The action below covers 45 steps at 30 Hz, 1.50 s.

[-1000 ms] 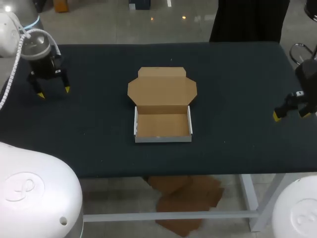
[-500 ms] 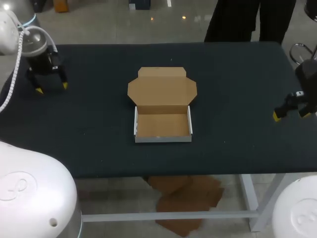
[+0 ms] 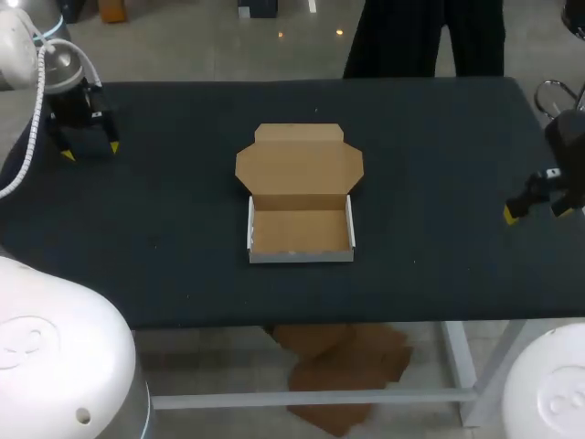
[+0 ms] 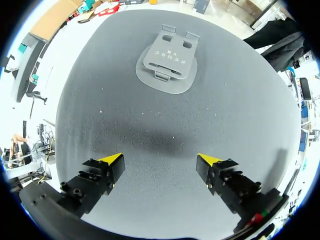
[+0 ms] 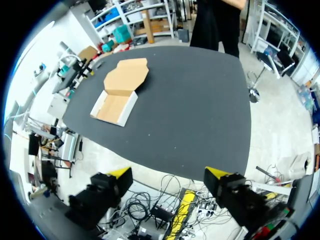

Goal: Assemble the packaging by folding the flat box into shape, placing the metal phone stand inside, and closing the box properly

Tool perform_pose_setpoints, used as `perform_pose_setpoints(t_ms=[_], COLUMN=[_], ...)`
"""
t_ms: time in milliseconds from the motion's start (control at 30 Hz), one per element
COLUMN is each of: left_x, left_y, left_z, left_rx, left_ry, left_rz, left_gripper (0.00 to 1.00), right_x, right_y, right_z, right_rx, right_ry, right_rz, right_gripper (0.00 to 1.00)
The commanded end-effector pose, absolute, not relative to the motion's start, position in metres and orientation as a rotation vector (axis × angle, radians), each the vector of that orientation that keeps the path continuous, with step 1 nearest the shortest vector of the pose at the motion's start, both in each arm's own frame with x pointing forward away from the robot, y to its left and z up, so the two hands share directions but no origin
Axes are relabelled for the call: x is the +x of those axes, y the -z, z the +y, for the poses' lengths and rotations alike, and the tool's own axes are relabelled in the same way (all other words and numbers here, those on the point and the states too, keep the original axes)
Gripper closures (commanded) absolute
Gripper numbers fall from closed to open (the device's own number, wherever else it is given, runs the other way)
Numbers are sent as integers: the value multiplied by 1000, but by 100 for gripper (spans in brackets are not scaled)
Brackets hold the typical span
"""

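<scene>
Box (image 3: 300, 215) sat mid-table, tray folded up with white outer walls and nothing inside that I could see. Its lid (image 3: 300, 163) was open, lying back flat on the table (image 3: 183, 229) on the far side of the tray, side flaps spread out.

Left gripper (image 3: 90, 151) was at the far left corner area of the table, well apart from the box. Its fingers (image 4: 100, 177) were spread wide with nothing between them, only bare table under them. Metal phone stand (image 4: 167, 62) lay flat on the table ahead of that gripper, apart from it and untouched. I couldn't make the stand out in the head view.

Right gripper (image 3: 537, 212) was by the table's right edge, also well apart from the box. Its fingers (image 5: 107, 185) were spread too and held nothing. From that wrist view the box was far ahead, lid open.
</scene>
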<state>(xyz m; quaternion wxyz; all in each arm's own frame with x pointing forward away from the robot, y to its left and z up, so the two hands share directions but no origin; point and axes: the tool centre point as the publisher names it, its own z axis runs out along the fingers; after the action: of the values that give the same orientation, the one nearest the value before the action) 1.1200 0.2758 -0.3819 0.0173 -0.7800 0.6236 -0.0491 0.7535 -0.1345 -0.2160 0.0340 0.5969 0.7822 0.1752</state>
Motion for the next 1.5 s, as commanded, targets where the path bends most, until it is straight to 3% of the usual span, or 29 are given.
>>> perform_pose_setpoints(t_ms=[33, 1500], left_x=[1133, 1182], left_y=[384, 393], left_z=[282, 296], left_rx=[-2450, -2313], left_ry=[112, 55], left_rz=[1976, 2123], left_gripper=[0, 0], right_x=[753, 753], right_y=[214, 214], right_z=[-135, -135], right_rx=[1838, 1838], right_ry=[-534, -534], right_rz=[2410, 2410], right_gripper=[0, 0])
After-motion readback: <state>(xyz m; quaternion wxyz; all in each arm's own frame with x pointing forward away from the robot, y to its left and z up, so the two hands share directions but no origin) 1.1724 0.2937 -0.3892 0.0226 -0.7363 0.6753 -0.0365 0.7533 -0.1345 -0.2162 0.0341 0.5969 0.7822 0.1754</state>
